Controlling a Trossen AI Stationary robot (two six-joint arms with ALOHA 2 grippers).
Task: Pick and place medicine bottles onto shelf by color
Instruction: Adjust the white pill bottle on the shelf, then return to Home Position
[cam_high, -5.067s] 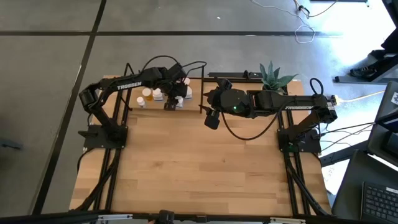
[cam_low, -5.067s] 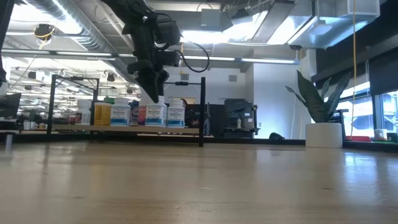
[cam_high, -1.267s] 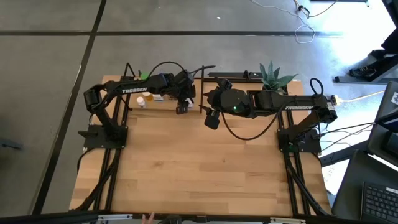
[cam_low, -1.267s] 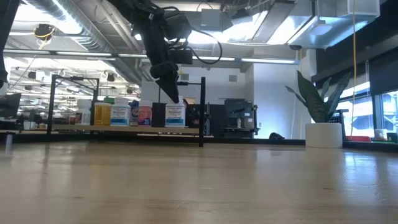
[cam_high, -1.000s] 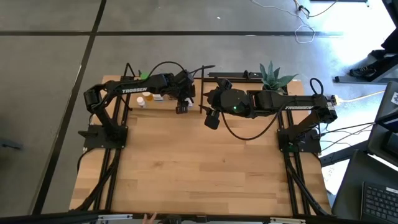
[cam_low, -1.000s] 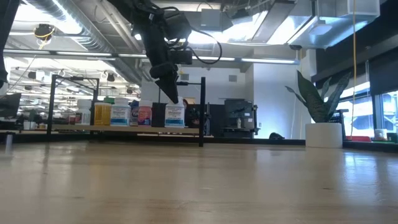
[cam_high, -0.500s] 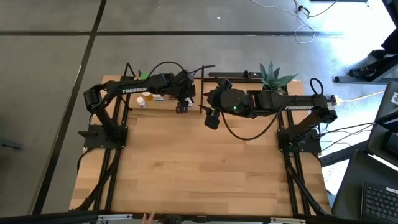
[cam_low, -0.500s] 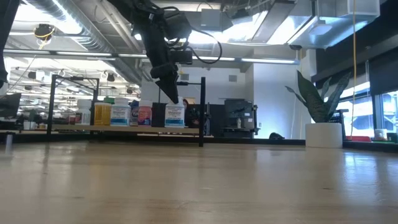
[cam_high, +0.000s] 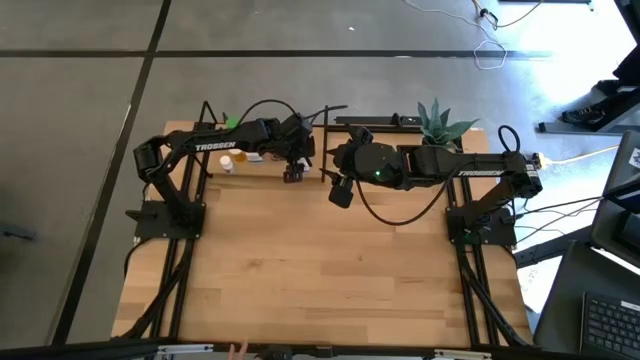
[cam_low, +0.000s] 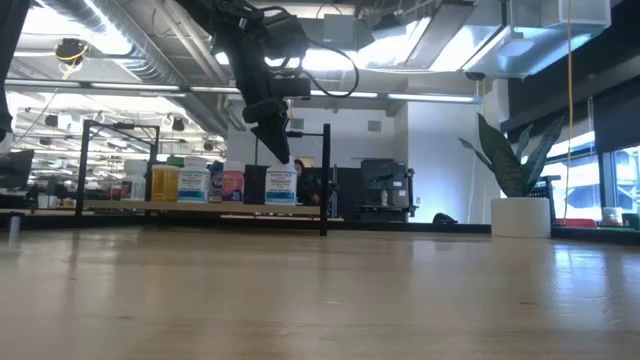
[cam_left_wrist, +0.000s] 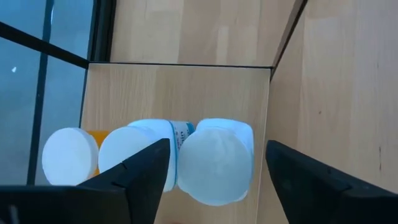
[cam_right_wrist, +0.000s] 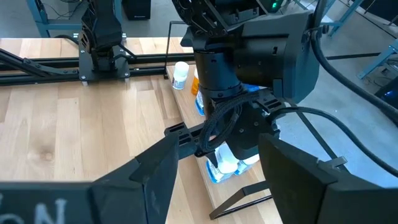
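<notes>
The shelf (cam_low: 180, 207), a light-wood board with black posts, stands at the table's far left. Several medicine bottles (cam_low: 192, 184) stand upright in a row on it. My left gripper (cam_high: 292, 168) is open and points down, just above the white-capped bottle (cam_left_wrist: 214, 158) at the row's right end. Its fingers (cam_left_wrist: 146, 171) stand on either side of the cap without touching it. Next to that bottle stand another white-capped bottle (cam_left_wrist: 140, 155) and an orange one with a white cap (cam_left_wrist: 69, 155). My right gripper (cam_high: 340, 190) is open and empty. It hovers right of the shelf.
The shelf's black corner post (cam_low: 325, 180) stands close to the right of the end bottle. A potted green plant (cam_high: 438, 122) stands at the table's far right of centre. The wide wooden tabletop (cam_high: 320, 270) stretches toward the near edge.
My left gripper has moved a little sideways, over the end bottle. One white bottle has left its place in the row; the others have stayed where they were.
</notes>
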